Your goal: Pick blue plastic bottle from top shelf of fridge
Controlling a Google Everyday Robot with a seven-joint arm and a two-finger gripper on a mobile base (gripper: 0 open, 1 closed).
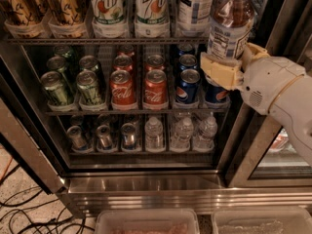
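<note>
Camera view. The gripper is sitting at the right end of the fridge, level with the top shelf. Its cream fingers are clamping the lower part of the blue plastic bottle, one pad across the front and the other behind on the right. The white arm is reaching in from the right.

The bottle is standing nearly upright, with its white cap at the upper edge of the view and brown tea showing above the checked label. Its base is hiding behind the front pad, so contact with the rack cannot be judged.

Just left of it, a second checked-label bottle is standing in its lane. Beyond that are two 7up bottles and then golden-brown bottles.

On the rack below, Pepsi cans are sitting directly under the gripper, beside Coca-Cola cans and green cans. Small water bottles are occupying the lowest rack.

Cables are lying on the floor at left.
</note>
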